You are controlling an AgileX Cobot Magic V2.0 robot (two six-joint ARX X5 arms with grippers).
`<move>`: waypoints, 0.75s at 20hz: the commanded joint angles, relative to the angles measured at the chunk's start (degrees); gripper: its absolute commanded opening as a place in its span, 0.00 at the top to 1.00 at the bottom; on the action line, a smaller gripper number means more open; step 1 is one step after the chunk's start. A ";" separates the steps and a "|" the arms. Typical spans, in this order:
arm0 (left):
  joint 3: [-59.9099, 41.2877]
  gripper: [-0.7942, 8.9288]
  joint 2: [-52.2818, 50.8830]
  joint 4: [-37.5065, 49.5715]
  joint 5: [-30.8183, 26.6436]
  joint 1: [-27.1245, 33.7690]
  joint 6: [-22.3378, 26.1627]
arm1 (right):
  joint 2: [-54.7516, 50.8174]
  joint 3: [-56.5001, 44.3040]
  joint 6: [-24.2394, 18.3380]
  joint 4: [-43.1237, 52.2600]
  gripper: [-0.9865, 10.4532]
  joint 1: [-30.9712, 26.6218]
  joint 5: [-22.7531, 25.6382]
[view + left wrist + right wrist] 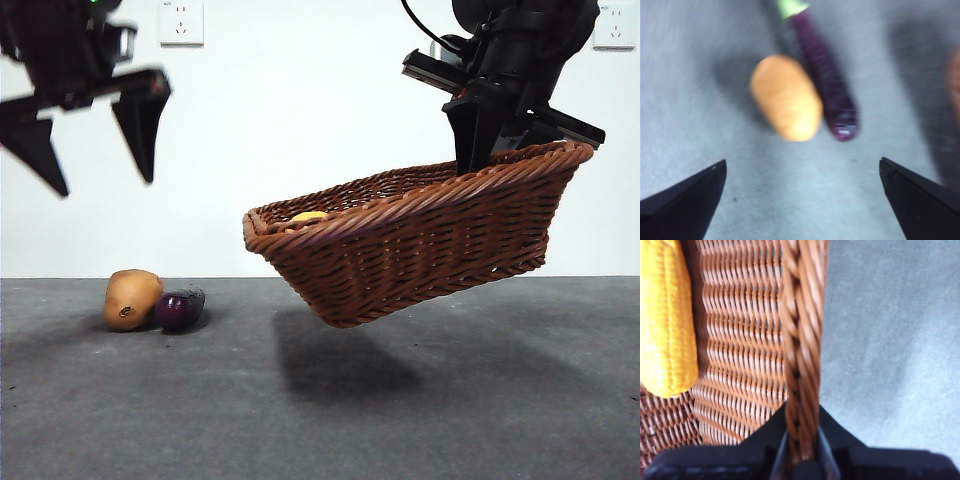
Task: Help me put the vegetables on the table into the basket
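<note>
— What's up front?

— The basket (420, 240) hangs tilted in the air, clear of the table (320, 400), its shadow underneath. The right gripper (490, 150) pinches its high rim. A bit of yellow corn (308, 216) peeks over the low end. The potato (131, 298) and eggplant (180, 308) lie touching on the table, and the left gripper (95, 140) hangs above them, jaws spread.

— And its wrist camera?

— Blurry, but potato (786, 97) and eggplant (826, 82) sit side by side beyond the wide-open jaws.

— The right wrist?

— Jaws clamped on the basket rim (802, 340), corn (665, 320) lying inside.
</note>
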 commanded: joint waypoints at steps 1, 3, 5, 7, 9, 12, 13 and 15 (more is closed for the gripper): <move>-0.37 0.39 3.69 2.80 -0.04 1.16 -1.53 | -0.44 0.42 0.33 0.28 0.92 0.07 0.39; -0.37 0.39 5.33 7.15 -0.09 1.75 -3.65 | -0.44 0.42 0.24 -0.74 0.92 0.07 0.66; -0.37 0.39 6.40 9.79 -0.15 1.79 -5.07 | -0.44 0.42 0.20 -1.81 0.92 0.07 2.51; -0.37 0.39 8.00 10.16 -0.50 1.75 -5.51 | -0.44 0.39 0.22 -2.32 0.92 0.07 4.00; -0.37 0.39 10.75 10.58 -0.52 1.70 -5.95 | -0.44 0.39 0.17 -2.82 0.92 0.11 4.00; -0.37 0.39 14.58 12.68 -0.61 1.70 -8.15 | -0.44 0.39 0.20 -2.89 0.92 0.11 4.00; -0.37 0.39 15.02 13.09 -0.81 1.70 -8.55 | -0.44 0.39 0.20 -2.93 0.92 0.11 4.00; -0.37 0.40 15.34 13.81 -3.58 1.66 -8.48 | -0.44 0.37 0.15 -2.97 0.92 0.11 4.00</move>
